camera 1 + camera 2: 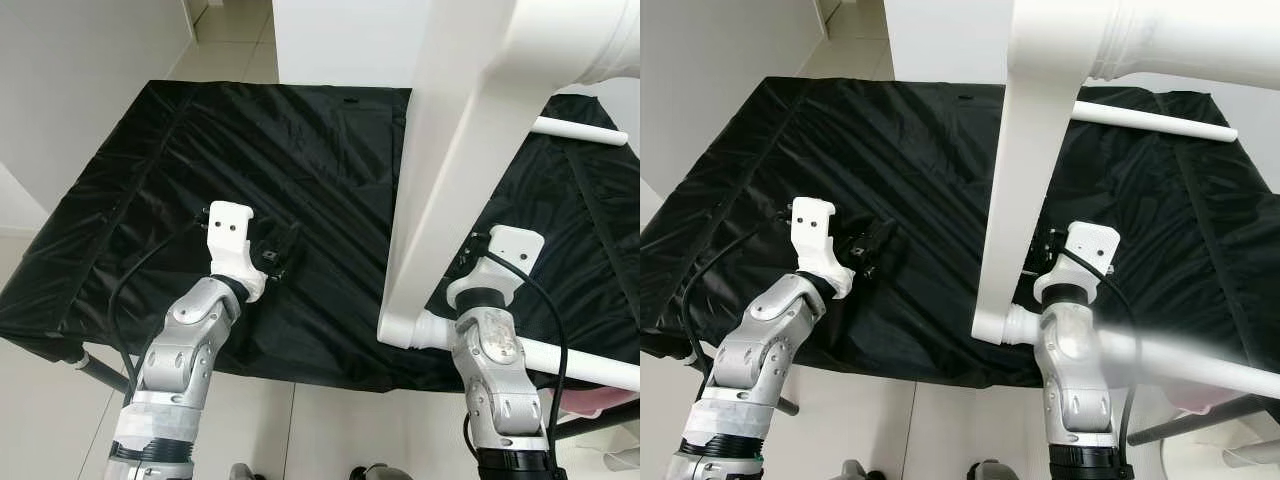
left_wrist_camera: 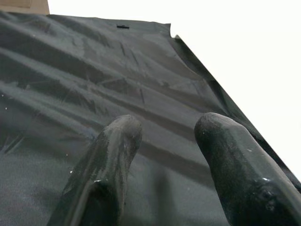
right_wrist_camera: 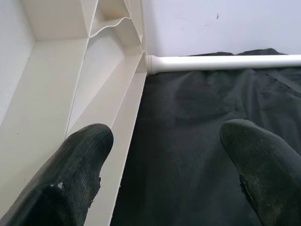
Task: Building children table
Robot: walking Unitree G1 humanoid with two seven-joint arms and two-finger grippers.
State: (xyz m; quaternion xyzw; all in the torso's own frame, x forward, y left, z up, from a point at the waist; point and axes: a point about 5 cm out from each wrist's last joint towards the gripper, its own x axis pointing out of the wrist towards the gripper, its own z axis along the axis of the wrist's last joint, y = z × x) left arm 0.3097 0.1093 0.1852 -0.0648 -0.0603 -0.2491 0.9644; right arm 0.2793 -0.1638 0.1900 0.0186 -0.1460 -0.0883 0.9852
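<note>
The white children's table top [image 1: 440, 180] stands on its edge on the black cloth [image 1: 300, 150]. White tube legs stick out of it toward the right: one at the back [image 1: 580, 130], one at the near bottom corner [image 1: 570, 362], one close to the camera [image 1: 590, 40]. My right gripper [image 3: 167, 136] is open beside the ribbed underside of the top [image 3: 56, 84], one finger [image 3: 80, 160] close to its rim, with the back leg [image 3: 221, 62] ahead. My left gripper [image 1: 282, 250] hovers open over bare cloth, left of the top, holding nothing.
The cloth covers a low platform whose front edge [image 1: 300, 375] lies just before my arms. A white wall [image 1: 80, 80] stands at the left and tiled floor [image 1: 235, 30] lies beyond. Something pink [image 1: 590, 402] shows under the near leg at the lower right.
</note>
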